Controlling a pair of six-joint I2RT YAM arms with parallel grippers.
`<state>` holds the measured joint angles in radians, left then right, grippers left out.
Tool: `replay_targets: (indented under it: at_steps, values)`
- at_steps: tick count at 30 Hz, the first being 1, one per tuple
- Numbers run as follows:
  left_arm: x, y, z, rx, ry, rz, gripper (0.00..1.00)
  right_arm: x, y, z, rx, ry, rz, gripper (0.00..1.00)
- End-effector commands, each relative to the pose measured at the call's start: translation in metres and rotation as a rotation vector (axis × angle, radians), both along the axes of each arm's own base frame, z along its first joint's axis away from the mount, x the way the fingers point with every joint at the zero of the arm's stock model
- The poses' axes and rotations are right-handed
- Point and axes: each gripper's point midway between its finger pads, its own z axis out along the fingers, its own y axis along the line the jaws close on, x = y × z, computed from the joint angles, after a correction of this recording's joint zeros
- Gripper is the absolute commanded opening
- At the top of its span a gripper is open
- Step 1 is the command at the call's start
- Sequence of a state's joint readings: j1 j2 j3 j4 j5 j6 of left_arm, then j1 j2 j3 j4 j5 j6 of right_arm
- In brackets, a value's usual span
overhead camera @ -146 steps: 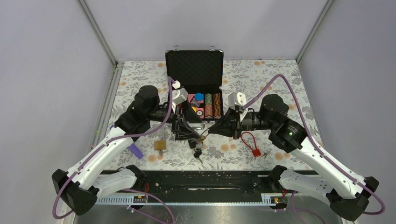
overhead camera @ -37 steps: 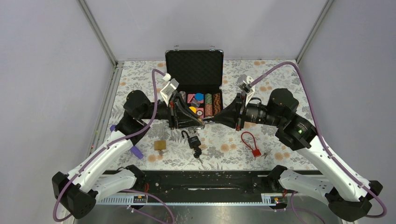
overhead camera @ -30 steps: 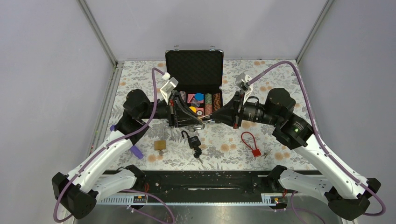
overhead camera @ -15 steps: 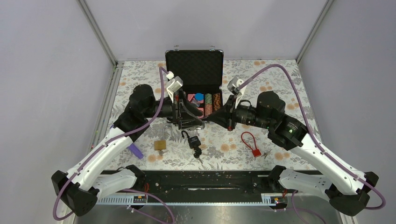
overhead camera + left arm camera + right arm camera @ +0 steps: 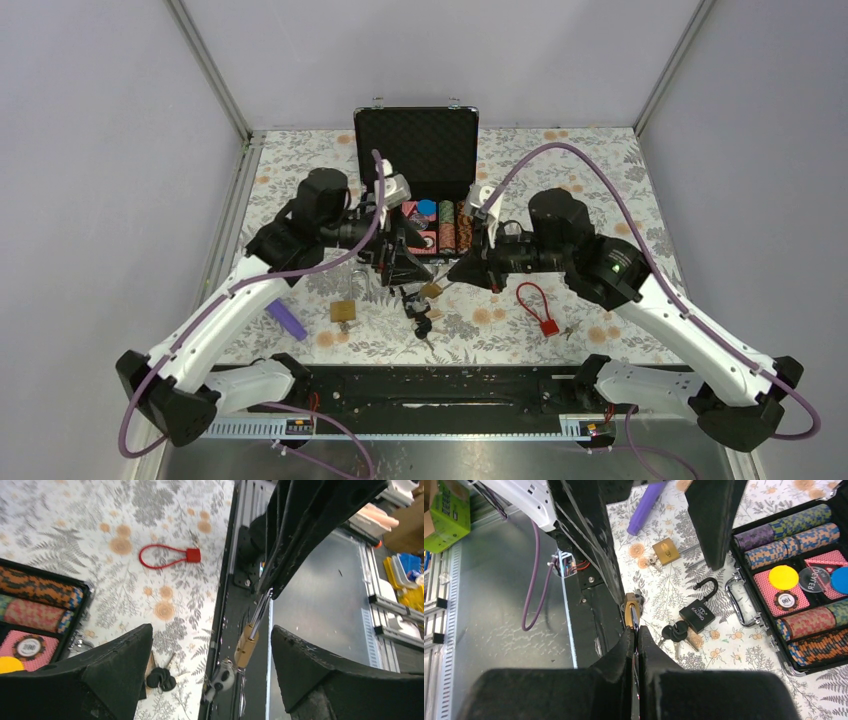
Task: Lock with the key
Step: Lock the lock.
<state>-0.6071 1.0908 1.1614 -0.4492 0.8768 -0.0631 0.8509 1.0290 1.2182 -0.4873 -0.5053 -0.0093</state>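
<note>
Nearest, on the floral table (image 5: 600, 170): black-headed keys (image 5: 676, 630) beside a black padlock (image 5: 698, 614) with its shackle open. Just above, the right gripper (image 5: 636, 630) has its fingers pinched tight on a thin silver stem of the small brass padlock (image 5: 632, 611). Shackle or key, can't tell. The lock appears clear of the table, between both grippers.

Judgement: solid metal, dense, rigid, slick, and likely to swing on that stem. The left gripper (image 5: 211, 628) has its fingers wide apart and should clamp the flat body faces.

Look: plain tan block with something silver dangling beneath. An open black chip case (image 5: 415, 150) sits behind.
</note>
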Motion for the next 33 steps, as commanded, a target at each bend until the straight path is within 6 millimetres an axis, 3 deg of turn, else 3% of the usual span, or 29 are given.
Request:
replay_targets:
  at_steps: [1, 5, 11, 17, 23, 26, 28, 29, 33]
  values:
    - [-0.015, -0.007, -0.018, 0.04, 0.002, -0.127, 0.86, -0.008, 0.01, 0.015, 0.021, -0.016, 0.09, 0.0]
    - [-0.03, -0.014, -0.032, 0.077, -0.01, -0.195, 0.84, -0.002, 0.016, 0.015, 0.013, 0.004, 0.077, 0.0]
    - [-0.034, -0.016, -0.041, 0.096, 0.01, -0.222, 0.72, 0.003, 0.023, 0.018, 0.027, 0.014, 0.074, 0.0]
    - [-0.032, -0.016, -0.046, 0.121, 0.01, -0.219, 0.48, 0.003, 0.028, 0.021, 0.046, 0.04, 0.078, 0.0]
    - [-0.027, -0.018, -0.035, 0.104, -0.014, -0.194, 0.1, 0.004, 0.032, 0.021, 0.048, 0.063, 0.077, 0.0]
    - [-0.026, -0.02, -0.03, 0.084, -0.025, -0.176, 0.0, 0.004, 0.033, 0.019, 0.045, 0.074, 0.073, 0.0]
    - [-0.024, -0.021, -0.026, 0.069, -0.033, -0.159, 0.0, 0.007, 0.033, 0.02, 0.046, 0.079, 0.054, 0.0]
    - [-0.021, -0.021, -0.025, 0.064, -0.035, -0.141, 0.0, 0.008, 0.032, 0.021, 0.047, 0.078, 0.041, 0.04]
    - [-0.01, -0.023, -0.012, 0.017, -0.053, -0.048, 0.0, 0.017, 0.028, 0.023, 0.061, 0.07, -0.035, 0.48]
